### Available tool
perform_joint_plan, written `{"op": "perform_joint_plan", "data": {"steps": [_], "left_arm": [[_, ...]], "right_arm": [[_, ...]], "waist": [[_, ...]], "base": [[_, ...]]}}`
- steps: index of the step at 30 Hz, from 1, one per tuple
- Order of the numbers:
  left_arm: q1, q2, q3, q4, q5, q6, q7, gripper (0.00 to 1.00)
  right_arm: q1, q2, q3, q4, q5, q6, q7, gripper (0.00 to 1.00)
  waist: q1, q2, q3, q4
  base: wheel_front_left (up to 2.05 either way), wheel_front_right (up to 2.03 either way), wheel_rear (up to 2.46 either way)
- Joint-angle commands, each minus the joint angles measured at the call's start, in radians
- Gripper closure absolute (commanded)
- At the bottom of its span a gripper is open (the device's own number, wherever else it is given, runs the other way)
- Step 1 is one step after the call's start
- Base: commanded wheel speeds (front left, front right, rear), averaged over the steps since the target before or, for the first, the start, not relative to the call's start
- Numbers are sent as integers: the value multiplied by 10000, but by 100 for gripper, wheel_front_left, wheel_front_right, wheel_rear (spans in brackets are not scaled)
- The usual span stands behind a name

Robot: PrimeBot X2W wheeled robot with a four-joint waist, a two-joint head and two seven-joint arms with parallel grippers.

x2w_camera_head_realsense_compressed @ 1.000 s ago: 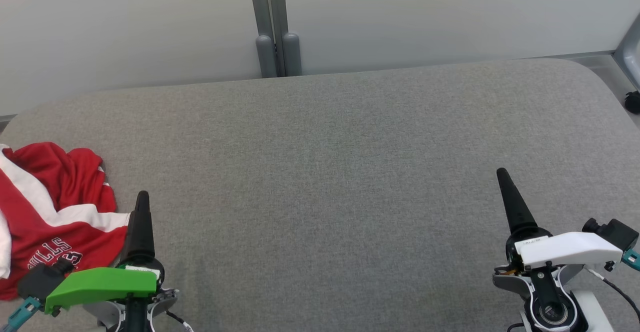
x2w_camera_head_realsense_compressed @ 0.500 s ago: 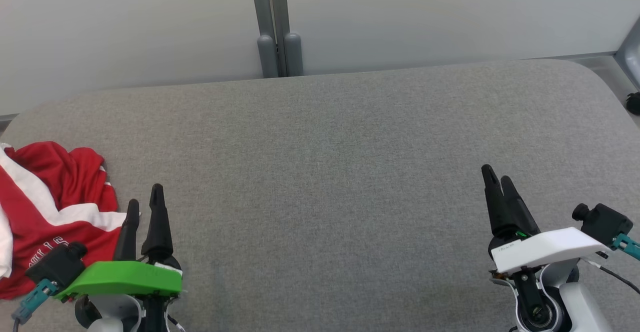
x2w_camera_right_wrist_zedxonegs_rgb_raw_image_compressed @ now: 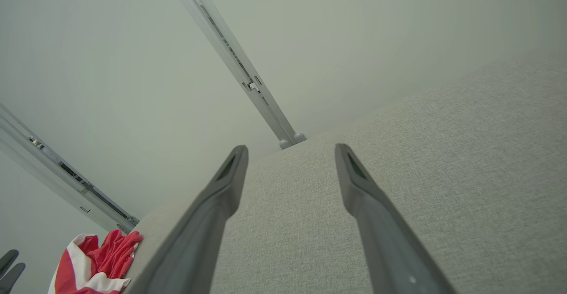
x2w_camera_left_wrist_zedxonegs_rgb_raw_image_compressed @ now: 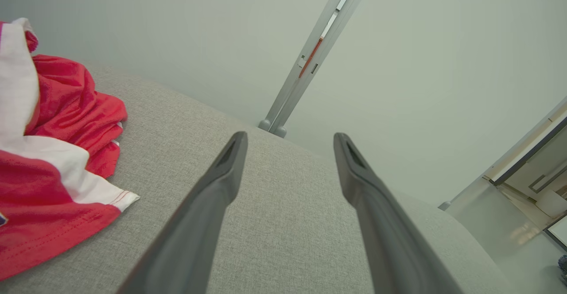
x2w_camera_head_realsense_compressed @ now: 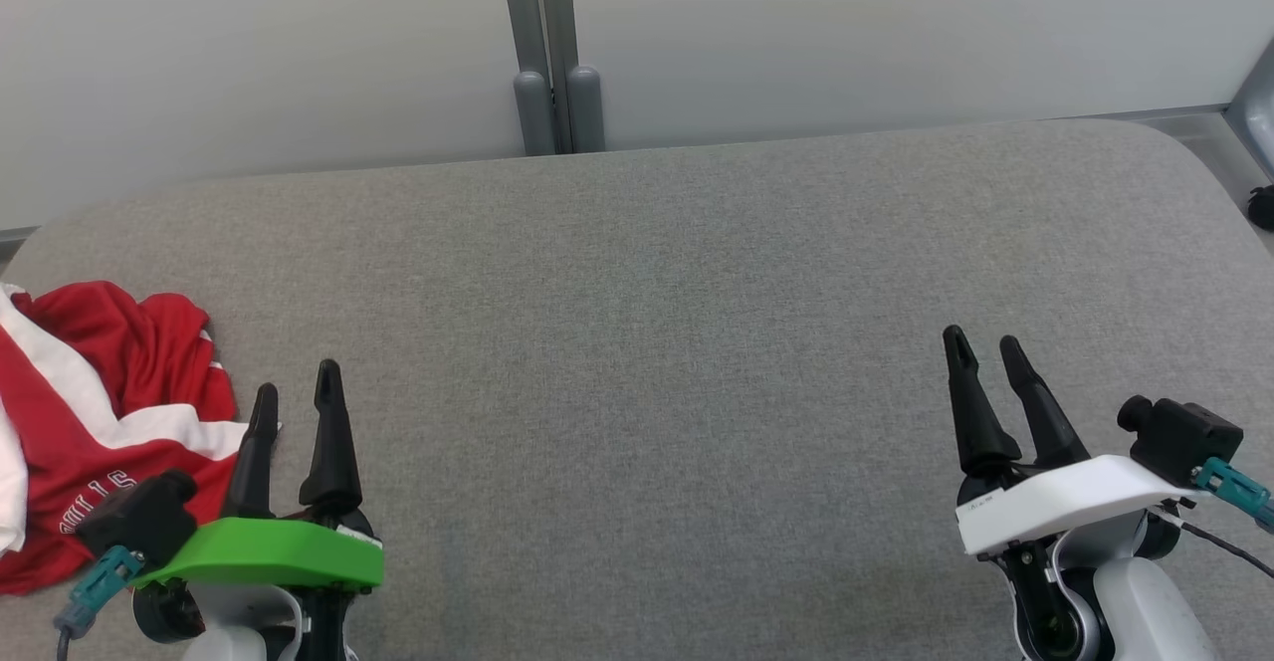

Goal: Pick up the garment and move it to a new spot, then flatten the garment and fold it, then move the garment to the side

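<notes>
The garment [x2w_camera_head_realsense_compressed: 90, 412], a crumpled red jersey with white bands and partly hidden lettering, lies at the left end of the grey padded surface [x2w_camera_head_realsense_compressed: 647, 323]; it runs off the head view's left edge. The left wrist view has the garment [x2w_camera_left_wrist_zedxonegs_rgb_raw_image_compressed: 53, 152] at its left, and the right wrist view has the garment [x2w_camera_right_wrist_zedxonegs_rgb_raw_image_compressed: 97, 258] far off at the lower left. My left gripper [x2w_camera_head_realsense_compressed: 296, 387], with its green cover, stands open just right of the garment's white hem, nothing between its fingers [x2w_camera_left_wrist_zedxonegs_rgb_raw_image_compressed: 221, 183]. My right gripper [x2w_camera_head_realsense_compressed: 985, 347] is open over bare fabric at the lower right.
A pale wall with a grey vertical post [x2w_camera_head_realsense_compressed: 545, 44] runs behind the surface. The surface's rounded right corner [x2w_camera_head_realsense_compressed: 1184, 158] meets a grey floor strip with a small black object [x2w_camera_head_realsense_compressed: 1262, 205]. A doorway [x2w_camera_left_wrist_zedxonegs_rgb_raw_image_compressed: 531, 174] shows at the left wrist view's right.
Both grippers have turned about their wrists, so two separate fingers now show on each instead of one. The left gripper shifted slightly right, the right gripper slightly left. The garment lies as before.
</notes>
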Motion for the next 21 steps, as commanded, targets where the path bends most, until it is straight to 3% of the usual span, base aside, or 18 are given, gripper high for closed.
{"op": "perform_joint_plan", "data": {"steps": [1, 21], "left_arm": [[-127, 77, -13, -136, 299, -5, -116, 0], [-207, 91, -223, -248, 2140, 83, -617, 0]], "right_arm": [[-226, -12, 14, -158, -315, 4, -112, 0], [-245, 53, -89, 52, -2436, 5, -616, 0]], "waist": [[0, 0, -1, 5], [0, 0, 18, 66]], "base": [[0, 0, 0], [0, 0, 0]]}}
